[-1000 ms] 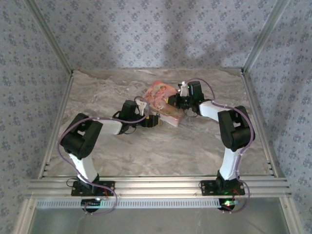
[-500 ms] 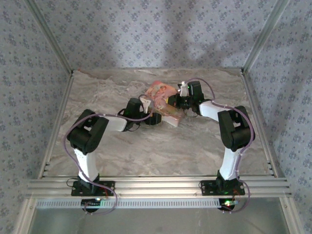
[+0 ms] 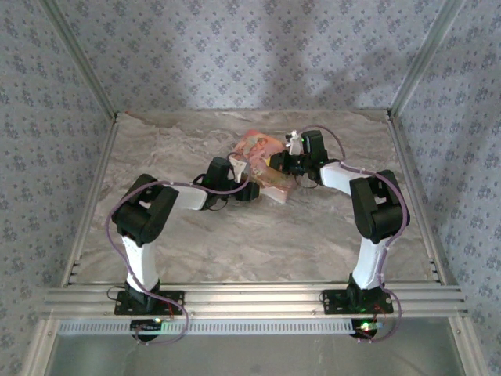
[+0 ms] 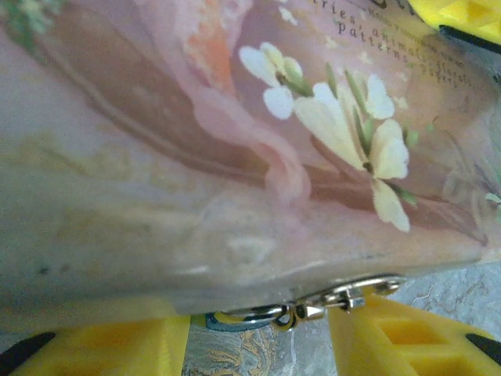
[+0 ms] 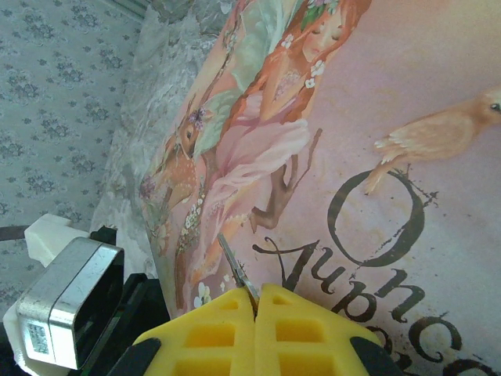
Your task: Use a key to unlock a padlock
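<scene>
The flat pink illustrated box (image 3: 257,146) lies mid-table, tilted. My left gripper (image 3: 252,190) is at its near edge, and in the left wrist view it (image 4: 258,341) is open, its yellow fingers (image 4: 391,333) standing either side of a metal clasp and ring (image 4: 329,299) under the box's edge (image 4: 235,157). A small yellow bit shows inside the ring; I cannot tell if it is the padlock. My right gripper (image 3: 275,163) hovers over the box lid (image 5: 376,157). It (image 5: 257,294) is shut on the key (image 5: 235,268), whose thin metal blade sticks out while its head stays hidden between the pads.
Patterned walls and aluminium posts enclose the marble table (image 3: 235,235). The left arm's wrist camera block (image 5: 70,305) sits close to my right gripper, at the box's left side. Both yellow fingers of the right gripper (image 4: 462,16) show above the box lid.
The left arm has stretched forward and right, bringing its gripper up against the box's near edge. The right arm has stayed over the box with the key.
</scene>
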`<state>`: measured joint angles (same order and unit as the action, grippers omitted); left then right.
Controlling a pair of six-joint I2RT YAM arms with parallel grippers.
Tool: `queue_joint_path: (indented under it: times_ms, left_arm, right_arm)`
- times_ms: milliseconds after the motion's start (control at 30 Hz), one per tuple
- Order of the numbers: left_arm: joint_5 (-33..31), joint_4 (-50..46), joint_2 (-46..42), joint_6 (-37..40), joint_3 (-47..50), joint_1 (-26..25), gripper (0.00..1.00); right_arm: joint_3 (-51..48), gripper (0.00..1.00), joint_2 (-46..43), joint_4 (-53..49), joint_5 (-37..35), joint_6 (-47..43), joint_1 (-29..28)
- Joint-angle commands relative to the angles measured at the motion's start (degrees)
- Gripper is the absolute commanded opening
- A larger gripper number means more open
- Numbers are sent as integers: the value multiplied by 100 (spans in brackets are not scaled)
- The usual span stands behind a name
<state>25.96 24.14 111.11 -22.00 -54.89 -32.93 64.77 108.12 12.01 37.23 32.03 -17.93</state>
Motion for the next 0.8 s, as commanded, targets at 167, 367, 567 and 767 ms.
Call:
queue_joint_path:
  times_ms: [167, 367, 567, 767]
  left_arm:
    - [140, -45, 138, -6, -240, -67, 48]
    - [140, -102, 192, -15, -310, -66, 44]
    - [53, -83, 200, -84, -314, -66, 40]
    - [-19, -111, 210, -134, -345, -67, 29]
  right_arm:
    - [-101, 0, 43, -524, -200, -92, -35]
    - [-96, 0, 52, -516, -203, -82, -51]
    - [-90, 0, 53, -515, -193, -73, -67]
    - [-106, 0, 26, -507, -191, -70, -99]
